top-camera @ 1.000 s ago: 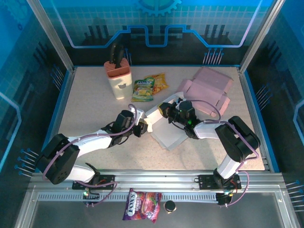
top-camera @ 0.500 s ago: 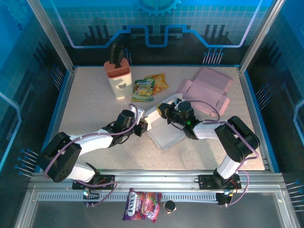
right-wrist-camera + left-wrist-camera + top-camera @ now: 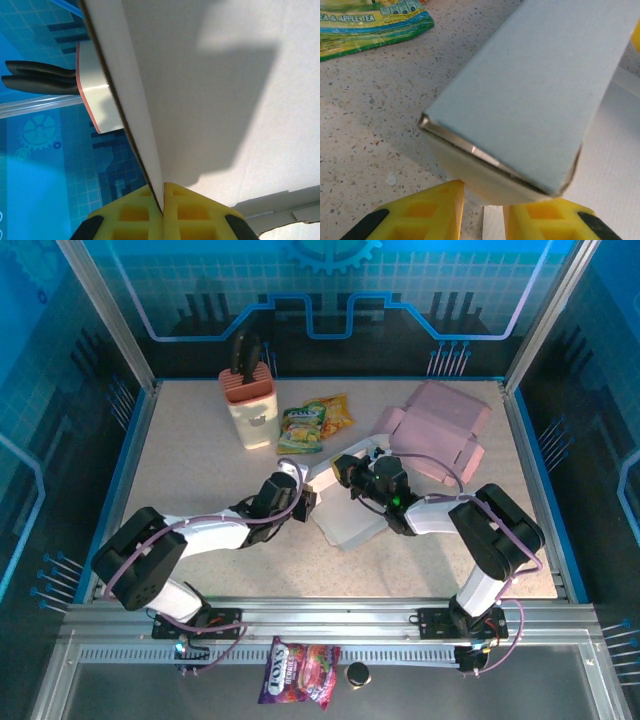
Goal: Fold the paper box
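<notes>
Right end effector (image 3: 163, 210): closed flat on the thin edge of a raised panel of the paper box (image 3: 350, 525), which is pinched there.
Left end effector (image 3: 482, 220): held narrowly parted; nothing is seen clamped, and the end of a folded-over flap is met just ahead of the tips.
Worktop (image 3: 200, 470): speckled; the paper box is carried near its middle.
Pink box (image 3: 440, 425): a second flat blank is seen at the far right, well apart from both end effectors.
Paper box: its base is laid flat on the worktop, while one long side is lifted towards the far edge.
Knife block (image 3: 248, 410): stood upright at the far left.
Snack packets (image 3: 315, 425): laid just beside the knife block.
Done: one side wall is judged to be doubled over and raised.
Left: the other walls, the end tabs and the lid are judged not yet folded, so the task is reckoned to be at an early stage.
</notes>
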Robot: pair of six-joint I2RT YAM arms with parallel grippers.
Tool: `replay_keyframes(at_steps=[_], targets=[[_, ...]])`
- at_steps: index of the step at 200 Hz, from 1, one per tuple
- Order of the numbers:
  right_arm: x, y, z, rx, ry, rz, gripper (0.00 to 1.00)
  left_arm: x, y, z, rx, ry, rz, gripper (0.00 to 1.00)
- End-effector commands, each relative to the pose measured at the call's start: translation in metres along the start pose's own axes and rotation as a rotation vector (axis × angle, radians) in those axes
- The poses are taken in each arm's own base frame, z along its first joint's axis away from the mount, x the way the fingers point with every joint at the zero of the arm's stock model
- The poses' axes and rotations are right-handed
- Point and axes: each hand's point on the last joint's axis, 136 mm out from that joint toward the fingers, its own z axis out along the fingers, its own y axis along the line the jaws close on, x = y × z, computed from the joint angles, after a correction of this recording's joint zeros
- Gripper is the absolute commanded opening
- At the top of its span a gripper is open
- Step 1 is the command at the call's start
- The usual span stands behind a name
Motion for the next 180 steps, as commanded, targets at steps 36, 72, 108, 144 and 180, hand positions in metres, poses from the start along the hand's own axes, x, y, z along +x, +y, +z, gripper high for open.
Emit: replay_keyframes(at_steps=[36,72,108,144,180], targets=[[0.027,-0.025,-0.005,0.06,0.083,0.048,0.0,-0.015,0.007,0.013,-0.1,-0.077,-0.042,0.31],[0.025,-0.029,-0.005,0.071,0.074,0.074,0.0,-0.018,0.007,0.018,-0.096,-0.1,-0.054,0.31],[0.023,-0.035,-0.006,0.095,0.063,0.094,0.0,-0.023,0.007,0.021,-0.103,-0.124,-0.054,0.29],[0.022,-0.036,-0.004,0.099,0.057,0.107,0.0,-0.027,0.004,0.026,-0.093,-0.135,-0.057,0.2],[0.022,-0.035,-0.002,0.103,0.052,0.119,0.0,-0.029,-0.001,0.031,-0.072,-0.139,-0.057,0.05]])
